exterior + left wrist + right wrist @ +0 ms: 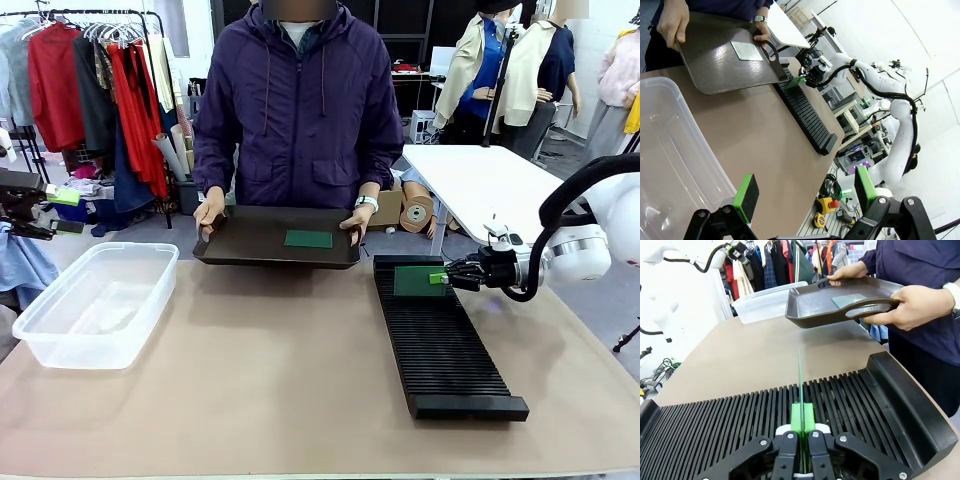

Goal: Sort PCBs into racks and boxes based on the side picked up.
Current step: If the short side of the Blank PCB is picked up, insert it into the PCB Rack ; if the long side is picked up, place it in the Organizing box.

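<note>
PCB (418, 281), right of centre, stands on edge over the rack's (445, 360) far end, clamped in the right gripper (440, 279). Left gripper (804, 192), left edge of frame, gapes apart above the box (670, 150).

Right gripper (802, 421) clamped, left gripper (805, 192) spread wide
</note>
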Tool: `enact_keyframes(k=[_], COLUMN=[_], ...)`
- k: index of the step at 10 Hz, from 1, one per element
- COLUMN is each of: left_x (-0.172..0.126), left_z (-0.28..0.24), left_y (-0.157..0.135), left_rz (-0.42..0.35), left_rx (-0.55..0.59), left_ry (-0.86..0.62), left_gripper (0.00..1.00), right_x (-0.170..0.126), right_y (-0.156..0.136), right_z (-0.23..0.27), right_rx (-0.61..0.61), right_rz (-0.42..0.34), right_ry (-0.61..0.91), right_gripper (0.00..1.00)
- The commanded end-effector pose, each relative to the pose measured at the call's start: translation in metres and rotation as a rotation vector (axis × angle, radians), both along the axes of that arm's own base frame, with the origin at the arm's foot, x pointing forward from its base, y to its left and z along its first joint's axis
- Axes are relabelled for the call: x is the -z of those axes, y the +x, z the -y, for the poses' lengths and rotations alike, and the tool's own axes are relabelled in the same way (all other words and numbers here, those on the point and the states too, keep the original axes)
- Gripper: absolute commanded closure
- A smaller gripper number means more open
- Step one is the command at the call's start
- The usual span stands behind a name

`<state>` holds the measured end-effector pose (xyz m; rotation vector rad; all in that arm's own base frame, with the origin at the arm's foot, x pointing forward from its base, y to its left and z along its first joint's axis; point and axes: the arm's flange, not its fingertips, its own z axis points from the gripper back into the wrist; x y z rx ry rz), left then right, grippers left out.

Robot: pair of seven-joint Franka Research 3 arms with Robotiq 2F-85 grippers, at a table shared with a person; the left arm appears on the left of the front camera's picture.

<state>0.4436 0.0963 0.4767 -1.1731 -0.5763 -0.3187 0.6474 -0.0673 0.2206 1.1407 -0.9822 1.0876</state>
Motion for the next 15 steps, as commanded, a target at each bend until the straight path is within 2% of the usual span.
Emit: enact_keyframes(k=[1, 4, 9, 15], left_x=[-0.002, -0.002, -0.002, -0.002], left_z=[0.0, 0.0, 0.0, 0.0], left_y=[0.0, 0.0, 0.0, 0.0], left_rz=[0.004, 0.004, 0.004, 0.004], left_rx=[-0.001, -0.001, -0.001, -0.001], left_ry=[-0.001, -0.001, -0.001, -0.001], left_gripper=[0.0, 0.0, 0.0, 0.0], right_x=[0.007, 0.002, -0.005, -0.005], right_y=[0.011, 0.011, 0.01, 0.009], right_z=[0.003, 0.005, 0.008, 0.009], right_rx=[0.058, 0.049, 0.061, 0.049], right_rz=[-0.052, -0.039, -0.018, 0.0], right_ry=[-0.028, 0.011, 0.043, 0.042], right_gripper=[1.0, 1.0, 0.02, 0.0])
